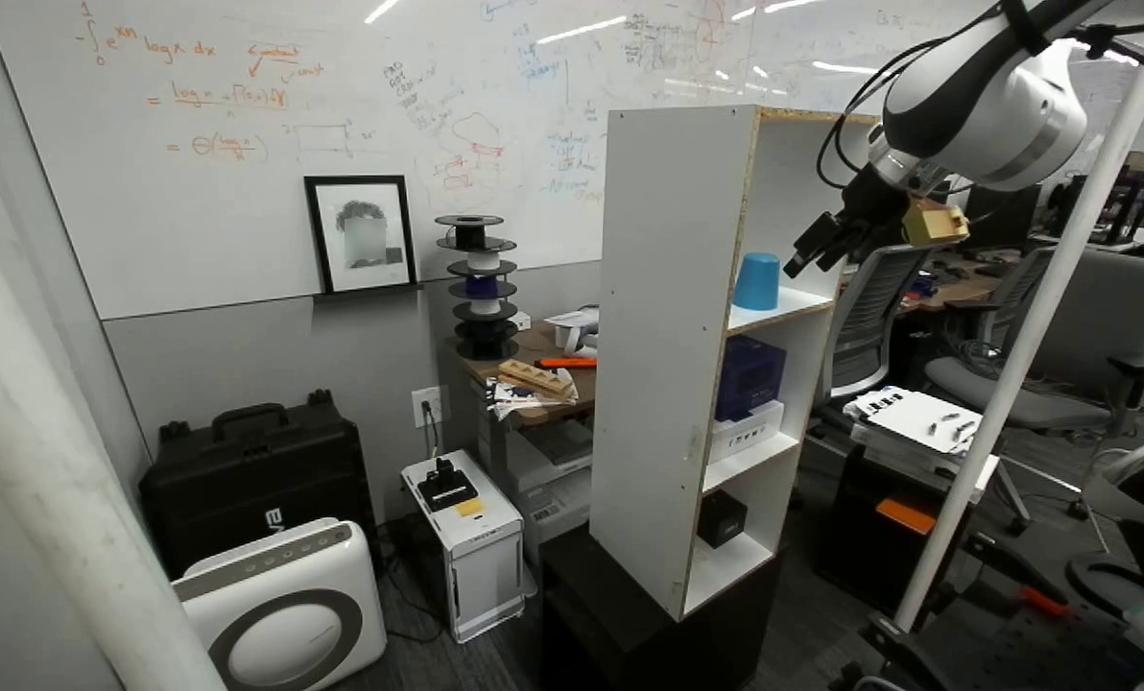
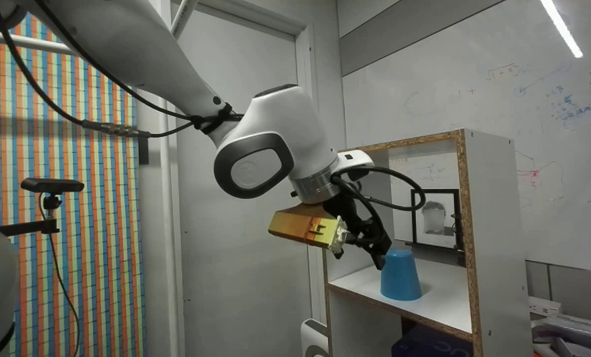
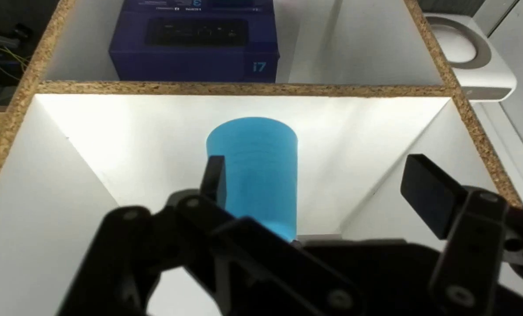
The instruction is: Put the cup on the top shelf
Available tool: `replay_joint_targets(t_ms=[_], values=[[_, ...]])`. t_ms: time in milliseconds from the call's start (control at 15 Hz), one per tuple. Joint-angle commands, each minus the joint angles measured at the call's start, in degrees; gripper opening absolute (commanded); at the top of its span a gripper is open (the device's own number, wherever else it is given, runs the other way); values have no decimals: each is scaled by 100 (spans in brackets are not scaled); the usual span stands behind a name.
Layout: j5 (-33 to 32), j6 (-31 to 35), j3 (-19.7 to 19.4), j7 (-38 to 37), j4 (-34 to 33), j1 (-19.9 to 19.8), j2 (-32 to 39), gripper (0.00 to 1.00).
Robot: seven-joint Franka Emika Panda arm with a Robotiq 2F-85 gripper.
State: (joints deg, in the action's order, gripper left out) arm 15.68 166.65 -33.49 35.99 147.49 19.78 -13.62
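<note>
Bright blue tapered cup (image 2: 401,275) stands inverted on what seems the white top shelf (image 2: 446,296); it is yet to be grasped and placed. The black pincer (image 3: 319,186), spread empty, should next move in and close on the cup.

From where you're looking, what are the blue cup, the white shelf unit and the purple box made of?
The blue cup looks like plastic, smooth and plain with a soft sheen, though painted metal is possible. The white shelf unit is probably chipboard with a smooth coating: speckled brown shows along its front edges. The purple box seems to be printed cardboard, flat-sided with "i7" lettering.
</note>
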Motion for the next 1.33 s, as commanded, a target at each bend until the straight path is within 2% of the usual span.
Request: replay_joint_targets(t_ms=[0, 400, 1267], values=[[688, 296, -346, 243, -380, 477, 505, 100], [1725, 406, -595, 389, -810, 802, 1147, 100], [3575, 403, -260, 729, -1802, 597, 2312, 100]])
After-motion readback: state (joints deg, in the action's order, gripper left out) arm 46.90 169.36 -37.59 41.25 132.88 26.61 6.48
